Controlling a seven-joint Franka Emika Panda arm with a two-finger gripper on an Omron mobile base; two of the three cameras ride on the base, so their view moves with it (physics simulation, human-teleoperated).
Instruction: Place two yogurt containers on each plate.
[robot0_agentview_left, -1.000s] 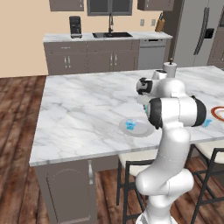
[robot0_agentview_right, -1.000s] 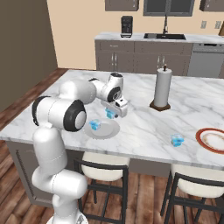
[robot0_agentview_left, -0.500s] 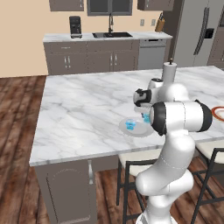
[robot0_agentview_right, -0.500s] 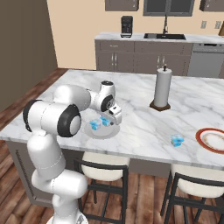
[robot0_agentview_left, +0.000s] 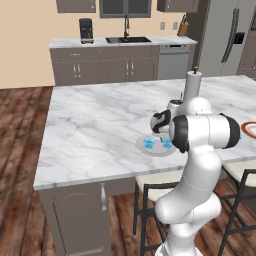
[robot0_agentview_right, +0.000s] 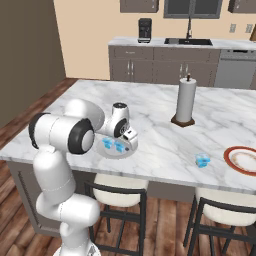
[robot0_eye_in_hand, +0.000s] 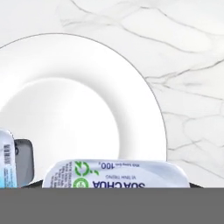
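A white marble island counter (robot0_agentview_right: 150, 107) carries everything. On it rest a plain pale plate (robot0_agentview_right: 118, 152) near the front edge, a paper-towel holder (robot0_agentview_right: 184, 102) standing upright further back, a lone yogurt container (robot0_agentview_right: 202, 160) toward the right, and beside that, apart from it, a red-rimmed plate (robot0_agentview_right: 242, 160) at the right edge
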